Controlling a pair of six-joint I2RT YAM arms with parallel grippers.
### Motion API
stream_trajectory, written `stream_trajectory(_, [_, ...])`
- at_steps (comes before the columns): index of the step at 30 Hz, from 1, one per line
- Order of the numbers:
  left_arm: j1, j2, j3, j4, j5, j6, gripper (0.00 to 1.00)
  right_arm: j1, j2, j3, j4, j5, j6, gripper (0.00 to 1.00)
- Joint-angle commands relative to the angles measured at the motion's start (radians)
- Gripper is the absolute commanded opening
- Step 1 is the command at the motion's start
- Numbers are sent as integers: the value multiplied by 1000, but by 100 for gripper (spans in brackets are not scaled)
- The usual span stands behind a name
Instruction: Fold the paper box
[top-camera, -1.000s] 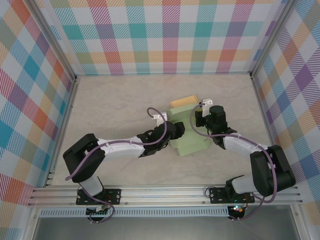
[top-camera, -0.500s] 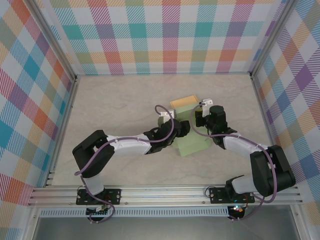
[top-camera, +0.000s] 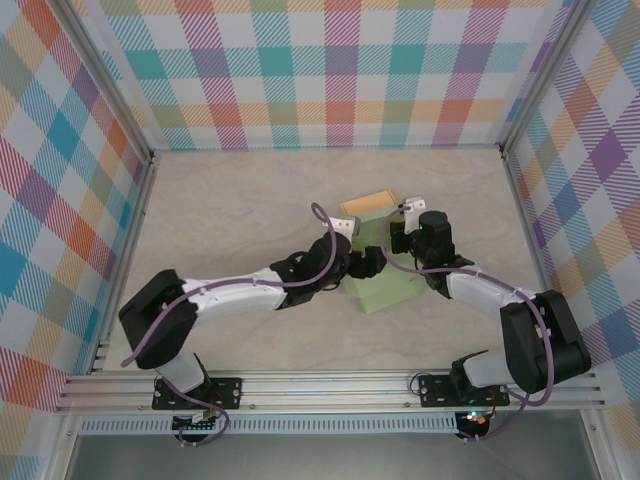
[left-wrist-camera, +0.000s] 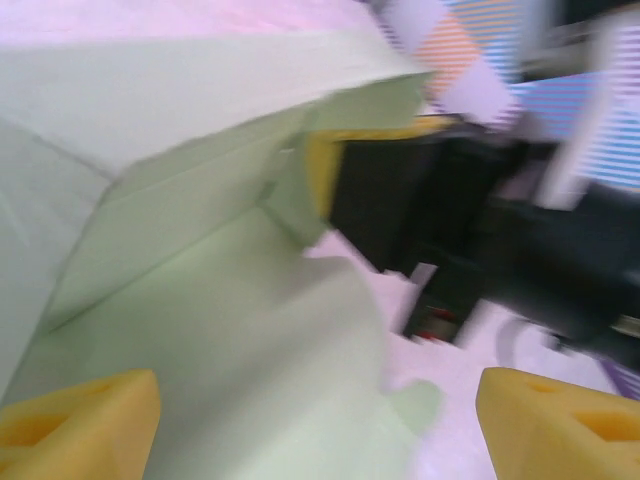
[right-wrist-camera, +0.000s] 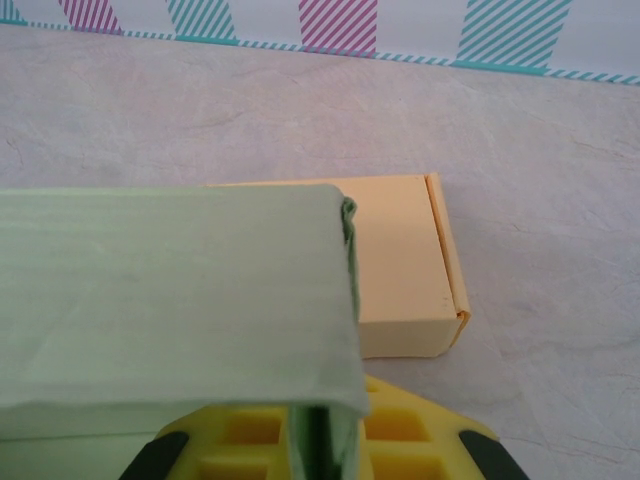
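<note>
**A:** Over the last second our left arm has swung in from the left edge of the box (top-camera: 385, 287). The left gripper (top-camera: 366, 264) now sits over the green panels. Our right arm has not shifted.

**B:** Where does the box lie?

**A:** Mid-table (top-camera: 230, 200), half formed, just in front of a tan box (top-camera: 365, 203). We cannot tell whether the two touch.

**B:** And our grips?

**A:** The right gripper (top-camera: 400, 238) is pinched on an upright wall at the box's far right. Its wrist view shows the green sheet caught between the yellow pads (right-wrist-camera: 245, 440). The left gripper's fingers (left-wrist-camera: 75, 420) stand wide apart, holding nothing. That view is blurred, with green folds just ahead.

**B:** So which step are we in?

**A:** Mid-fold, we judge. The right arm props a wall while the left arm goes in, probably for an inner flap.

**B:** What does the next move need?

**A:** The left gripper must find the flap's edge and press or tuck it along its crease. The right gripper must hold steady, or the light box may slide or buckle.
</note>
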Motion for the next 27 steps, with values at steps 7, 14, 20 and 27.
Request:
stream_trajectory(7, [-10,-379,-110,-156,-82,195,78,5,-22,-3,26,-22,-4,0])
stream_trajectory(14, [42,-502,-154,-296,-348,260,76,5,-17,-3,27,-33,2,0])
stream_trajectory(20, [149,-398,-158,-309,-388,306,59,5,-16,-3,30,-34,5,0])
stream_trajectory(27, [193,-240,-146,-256,-372,382,55,5,-13,0,26,-36,5,0])
